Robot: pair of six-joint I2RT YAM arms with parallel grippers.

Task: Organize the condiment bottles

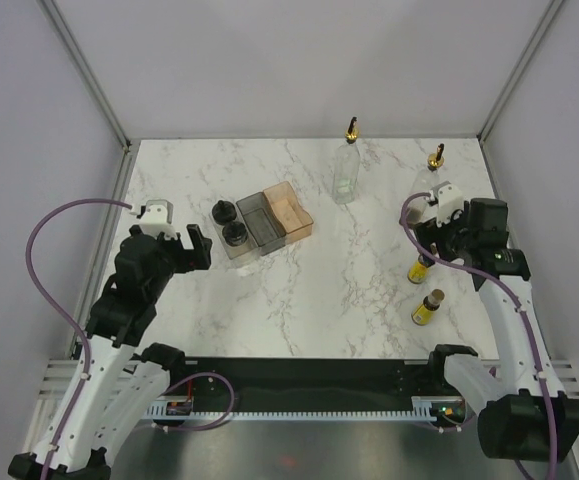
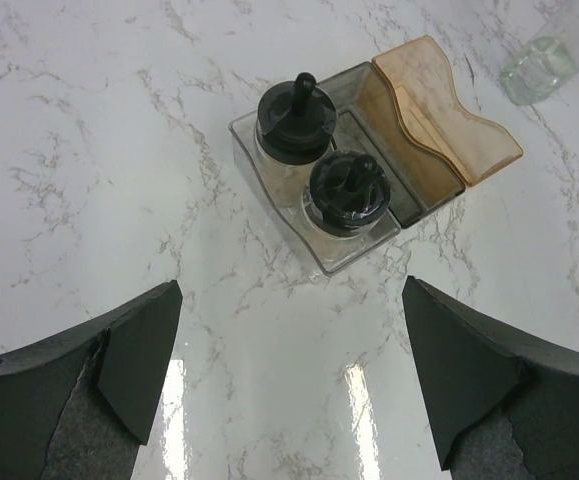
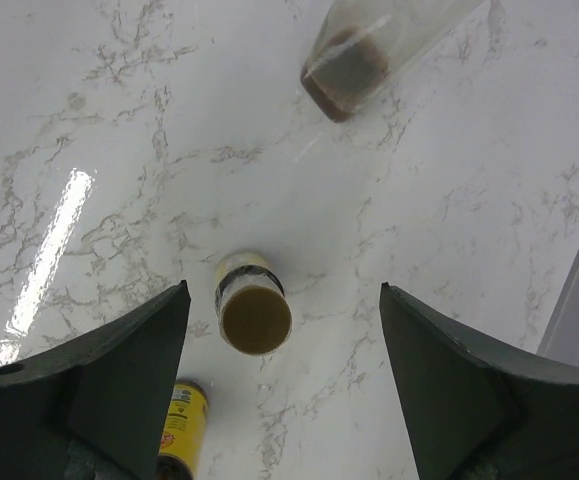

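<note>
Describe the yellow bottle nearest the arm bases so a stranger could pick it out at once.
Find the white marble table and go to its right side, beside the right arm, where two small brown-capped bottles stand. The nearer yellow bottle is the one: it stands in the open, closest to the front edge, while the farther yellow bottle is partly hidden under the arm.

The middle of the top view is bare table, a wide passage. Left of it, a row of bins holding jars blocks the way. Tall bottles stand along the top, and yellow bottles crowd the right edge.
</note>
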